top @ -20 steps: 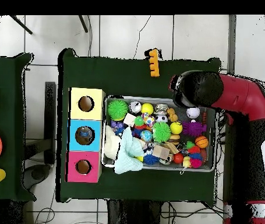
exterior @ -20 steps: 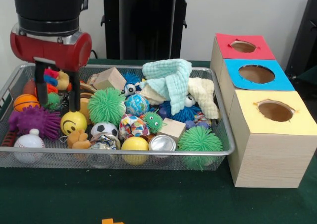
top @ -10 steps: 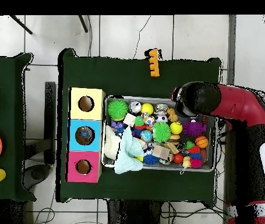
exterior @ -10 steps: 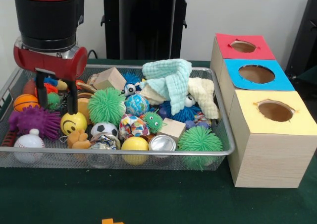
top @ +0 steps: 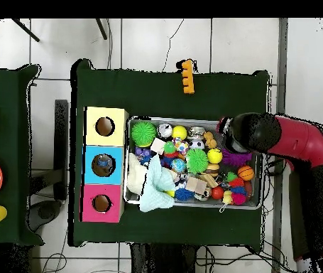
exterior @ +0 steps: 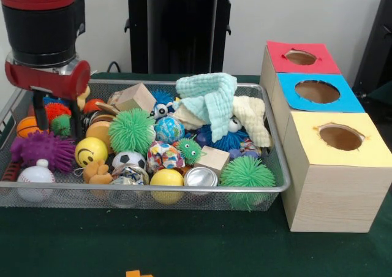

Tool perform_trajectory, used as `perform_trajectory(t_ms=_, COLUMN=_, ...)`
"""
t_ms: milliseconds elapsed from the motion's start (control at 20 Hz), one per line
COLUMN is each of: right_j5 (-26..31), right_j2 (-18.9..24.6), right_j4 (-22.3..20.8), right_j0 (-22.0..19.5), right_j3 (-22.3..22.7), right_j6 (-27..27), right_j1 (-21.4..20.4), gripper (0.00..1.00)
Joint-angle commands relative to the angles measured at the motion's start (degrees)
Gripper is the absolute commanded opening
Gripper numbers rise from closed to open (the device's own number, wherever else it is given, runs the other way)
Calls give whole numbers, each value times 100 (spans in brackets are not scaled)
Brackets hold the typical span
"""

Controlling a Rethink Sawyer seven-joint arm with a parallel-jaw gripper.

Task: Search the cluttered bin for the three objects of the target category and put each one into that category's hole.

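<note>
The silver wire-mesh bin [exterior: 153, 189] is heaped with balls, spiky toys, cloths and blocks; it also shows in the overhead view [top: 192, 119]. My gripper [exterior: 59, 119] hangs over the bin's far left corner, fingers spread, open and empty. Small orange and green spiky toys [exterior: 59, 119] lie between the fingers. A purple spiky toy [exterior: 41, 148] and a yellow smiley ball [exterior: 90, 151] lie just in front of it. Beside the bin are three boxes with a red-topped hole [exterior: 300, 57], a blue-topped hole [exterior: 316, 91] and a yellow-topped hole [exterior: 340, 136]. In the overhead view the arm's head [top: 249, 132] hides the gripper.
A mint cloth [exterior: 211, 96] is piled high at the bin's middle back. A wooden block [exterior: 136, 96], a green spiky ball [exterior: 130, 131] and a can [exterior: 201, 177] lie in the bin. An orange toy [top: 187, 76] lies on the green table. The black pedestal [exterior: 180, 26] stands behind.
The arm has moved left along the bin in the front view and moved down. The fingers stay spread. Nothing was picked up.
</note>
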Motion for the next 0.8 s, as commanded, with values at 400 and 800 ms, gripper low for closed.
perform_trajectory(t_ms=400, right_j5=-910, right_j2=647, right_j4=-1018, right_j0=-825, right_j3=1499, right_j6=-1854, right_j1=72, gripper=100)
perform_trajectory(t_ms=800, right_j5=-1325, right_j2=667, right_j4=-1588, right_j0=-1230, right_j3=2104, right_j6=-1675, right_j1=14, gripper=100)
